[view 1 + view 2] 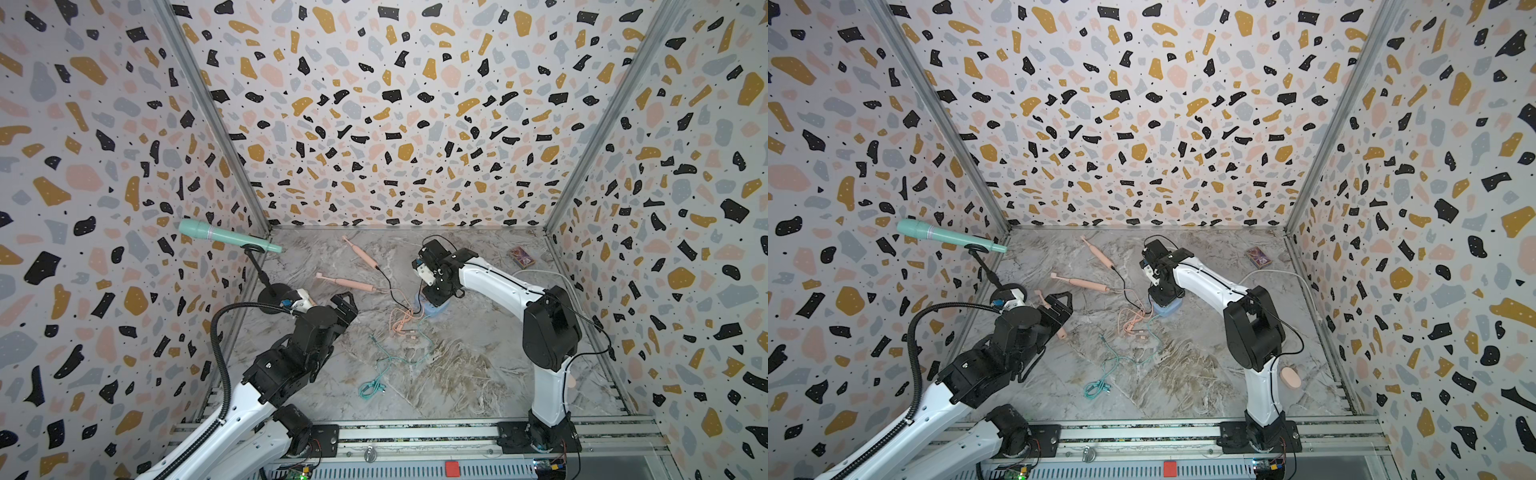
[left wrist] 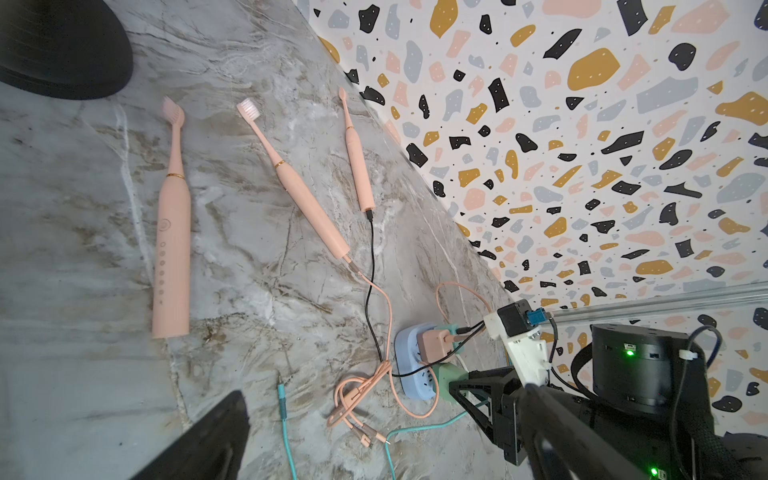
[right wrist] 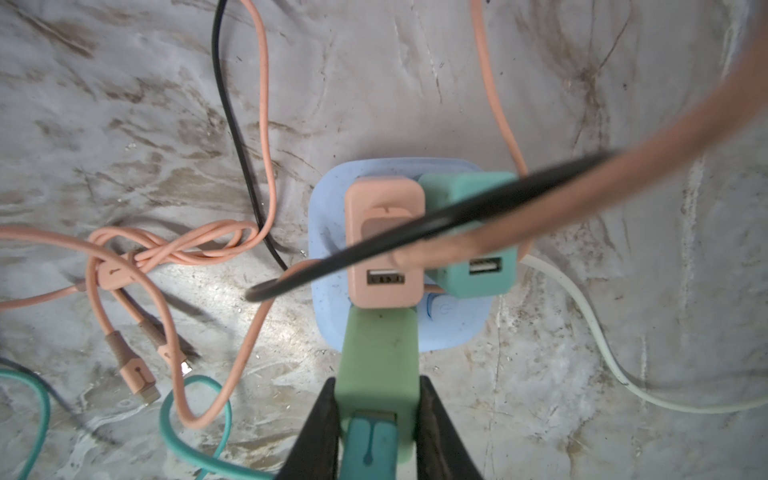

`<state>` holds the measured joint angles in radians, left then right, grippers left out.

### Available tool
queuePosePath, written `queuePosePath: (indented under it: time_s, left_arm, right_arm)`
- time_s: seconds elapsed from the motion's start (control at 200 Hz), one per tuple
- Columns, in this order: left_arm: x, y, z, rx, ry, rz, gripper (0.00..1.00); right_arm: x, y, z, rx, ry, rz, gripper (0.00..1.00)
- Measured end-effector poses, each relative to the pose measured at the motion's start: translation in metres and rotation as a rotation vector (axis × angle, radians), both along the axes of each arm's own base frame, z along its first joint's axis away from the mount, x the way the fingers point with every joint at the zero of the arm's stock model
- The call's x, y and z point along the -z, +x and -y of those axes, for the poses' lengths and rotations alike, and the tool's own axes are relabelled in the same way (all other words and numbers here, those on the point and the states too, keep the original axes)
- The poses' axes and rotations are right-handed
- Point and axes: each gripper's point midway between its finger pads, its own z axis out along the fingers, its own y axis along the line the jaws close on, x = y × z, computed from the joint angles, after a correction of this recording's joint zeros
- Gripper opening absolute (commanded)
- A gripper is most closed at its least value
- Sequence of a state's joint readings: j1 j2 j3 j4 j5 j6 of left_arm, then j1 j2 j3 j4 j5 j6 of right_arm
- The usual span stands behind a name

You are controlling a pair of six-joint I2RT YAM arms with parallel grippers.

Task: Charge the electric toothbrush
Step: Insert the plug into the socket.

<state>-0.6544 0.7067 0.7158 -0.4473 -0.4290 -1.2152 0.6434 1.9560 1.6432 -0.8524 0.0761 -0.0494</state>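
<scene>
Right tool (image 3: 376, 388): clamped on the green charger (image 3: 376, 345), pressing it at the blue socket block (image 3: 457, 328), centre of a top view, so the teal cable (image 2: 285, 424) gets power; fully seated or not, unclear.
Left tool (image 1: 1061, 309): spread wide, empty, poised above the loose toothbrush (image 1: 1062, 333), left of centre on the desk, likely to steady it.
Two other toothbrushes (image 1: 347, 284): already cabled, upper middle.
Next, probably: teal plug into the loose handle.

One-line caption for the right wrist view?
Right pincer grips a green adapter at the blue power strip, beside a pink adapter and a teal adapter.
</scene>
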Motion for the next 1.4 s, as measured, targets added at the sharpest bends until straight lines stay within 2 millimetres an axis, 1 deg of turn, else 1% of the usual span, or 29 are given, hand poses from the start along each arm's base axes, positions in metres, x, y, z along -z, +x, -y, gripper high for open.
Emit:
queuePosePath:
  time_s: [0.12, 0.21, 0.36, 0.496, 1.031, 1.402]
  left_arm:
    - [0.0, 0.0, 0.0, 0.0, 0.0, 0.0, 1.0]
    - [0.0, 0.0, 0.0, 0.0, 0.0, 0.0, 1.0]
    - [0.0, 0.0, -0.001, -0.003, -0.001, 0.0, 1.0]
    - [0.0, 0.0, -0.001, -0.004, -0.001, 0.001, 1.0]
    - [-0.001, 0.0, -0.001, -0.004, -0.003, 0.003, 1.0]
    - [0.0, 0.0, -0.001, -0.003, -0.003, 0.0, 1.0]
  right_arm:
    - [-0.008, 0.001, 0.002, 0.004, 0.013, 0.015, 0.0]
    - [-0.01, 0.002, 0.004, 0.009, 0.01, 0.02, 0.0]
    - [-0.007, 0.002, 0.005, 0.011, 0.004, 0.012, 0.0]
    - [0.002, 0.001, 0.005, 0.008, -0.009, -0.012, 0.0]
    - [0.002, -0.003, 0.001, -0.008, -0.013, -0.015, 0.0]
    - [0.002, -0.011, 0.0, -0.024, -0.036, -0.036, 0.0]
